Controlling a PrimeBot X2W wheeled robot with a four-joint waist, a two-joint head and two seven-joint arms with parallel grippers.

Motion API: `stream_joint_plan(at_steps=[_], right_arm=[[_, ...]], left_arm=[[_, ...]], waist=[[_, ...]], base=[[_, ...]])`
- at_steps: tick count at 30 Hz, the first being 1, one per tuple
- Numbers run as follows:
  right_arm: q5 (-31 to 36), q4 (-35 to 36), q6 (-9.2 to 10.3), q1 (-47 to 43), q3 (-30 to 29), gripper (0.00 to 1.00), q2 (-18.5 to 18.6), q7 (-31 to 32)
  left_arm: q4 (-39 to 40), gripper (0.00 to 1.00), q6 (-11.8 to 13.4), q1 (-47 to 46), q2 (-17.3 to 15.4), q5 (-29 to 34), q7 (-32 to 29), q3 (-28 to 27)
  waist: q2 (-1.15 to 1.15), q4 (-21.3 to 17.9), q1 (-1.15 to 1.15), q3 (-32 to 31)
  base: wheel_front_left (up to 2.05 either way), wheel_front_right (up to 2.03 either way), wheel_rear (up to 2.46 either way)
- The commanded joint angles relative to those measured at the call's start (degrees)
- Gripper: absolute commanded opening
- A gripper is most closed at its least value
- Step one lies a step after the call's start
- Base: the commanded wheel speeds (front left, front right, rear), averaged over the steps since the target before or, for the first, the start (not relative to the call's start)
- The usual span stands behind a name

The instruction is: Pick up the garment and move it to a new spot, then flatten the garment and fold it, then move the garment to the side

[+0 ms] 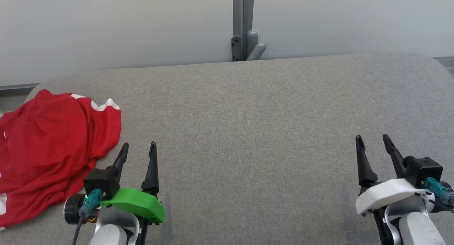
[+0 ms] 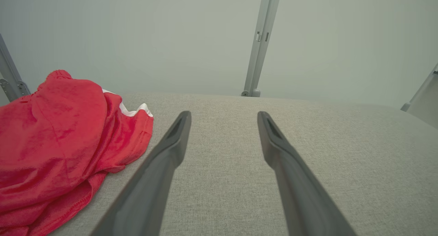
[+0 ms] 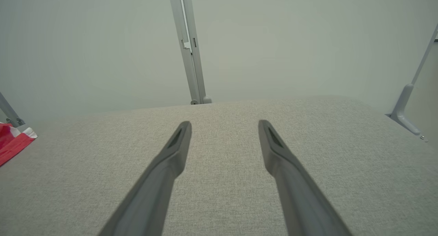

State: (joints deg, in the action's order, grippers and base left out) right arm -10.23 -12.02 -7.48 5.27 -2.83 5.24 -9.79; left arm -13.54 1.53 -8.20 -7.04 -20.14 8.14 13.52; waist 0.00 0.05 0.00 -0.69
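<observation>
1. Your left gripper (image 1: 139, 144) has its two dark fingers spread wide with nothing between them. It sits well above the grey padded table (image 1: 248, 113), and the outer finger is just beside the cloth's near edge.
2. Your right gripper (image 1: 372, 136) is spread the same way and also empty, over the table's right side and well apart from the cloth.
3. The red garment (image 1: 53, 142) lies crumpled in a heap at the table's left end, running past the left edge of the head view. A white trim (image 1: 103, 104) shows along its far side. You cannot tell whether that trim marks a sleeve, a neck or a hem.
4. Expect it to be light, soft and limp. It will likely sag from whatever point you lift and hold no shape of its own. On the woven table cover it may bunch up rather than slide, so lift it instead of dragging it.
5. Take hold with the left gripper on a raised fold at the near right of the heap, where the folds stand proud of the table. Pinch deep enough that the fabric does not slip out.
6. The white trim is your best landmark for finding a true edge once you start flattening.
</observation>
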Motion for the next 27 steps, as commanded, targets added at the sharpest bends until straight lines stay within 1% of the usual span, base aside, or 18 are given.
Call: stream_joint_plan(at_steps=[1, 8, 21, 24, 27], right_arm=[[1.1, 0.3, -0.02, -0.4, 0.3, 1.0, 0.0, -0.8], [3.2, 0.3, -0.01, -1.2, 0.8, 1.0, -0.5, -2.4], [5.1, 0.3, -0.01, -2.3, 1.1, 1.0, -1.7, -5.1], [5.1, 0.3, -0.01, -2.6, 0.9, 1.0, -1.9, -5.5], [4.6, 0.0, -0.01, -2.5, 0.5, 1.0, -2.0, -5.4]], left_arm=[[0.3, 1.0, 0.3, 0.3, -0.3, 1.5, -0.1, -0.3], [0.3, 1.0, 0.8, 0.9, -0.3, 3.6, -0.3, -0.6], [0.9, 1.0, 1.7, 1.6, -0.7, 7.9, -0.7, -0.7], [1.0, 1.0, 1.7, 1.7, -0.8, 8.6, -0.7, -0.7], [0.8, 1.0, 1.7, 1.5, -0.7, 7.9, -0.5, -0.7]], waist=[[0.0, 0.0, 0.0, 0.0], [0.0, 0.0, 0.0, -0.1], [0.0, 0.3, 0.0, 0.2], [0.0, 0.4, 0.0, 0.3], [0.0, 0.4, 0.0, 0.5]], base=[[0.0, 0.0, 0.0], [0.0, 0.0, 0.0], [0.0, 0.0, 0.0], [0.0, 0.0, 0.0], [0.0, 0.0, 0.0]])
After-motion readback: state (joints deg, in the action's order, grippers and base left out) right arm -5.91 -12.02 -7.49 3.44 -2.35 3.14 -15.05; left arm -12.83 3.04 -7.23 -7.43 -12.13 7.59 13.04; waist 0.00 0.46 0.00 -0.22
